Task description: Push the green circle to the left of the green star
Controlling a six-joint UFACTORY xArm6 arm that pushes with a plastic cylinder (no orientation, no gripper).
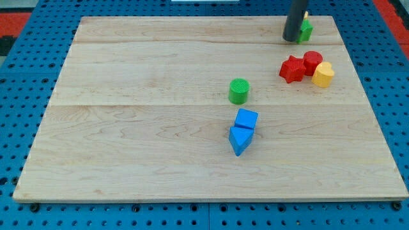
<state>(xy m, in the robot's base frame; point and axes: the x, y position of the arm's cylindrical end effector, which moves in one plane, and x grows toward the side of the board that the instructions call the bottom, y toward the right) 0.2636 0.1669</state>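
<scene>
No writing to call anywhere here: no letters, numbers, brand marks or signs can be read (every face comes up plain).

Blocks — two green [239, 91] [307, 30], two blue [246, 119] [239, 140], two red [292, 69] [312, 61], two yellow [323, 75].
</scene>
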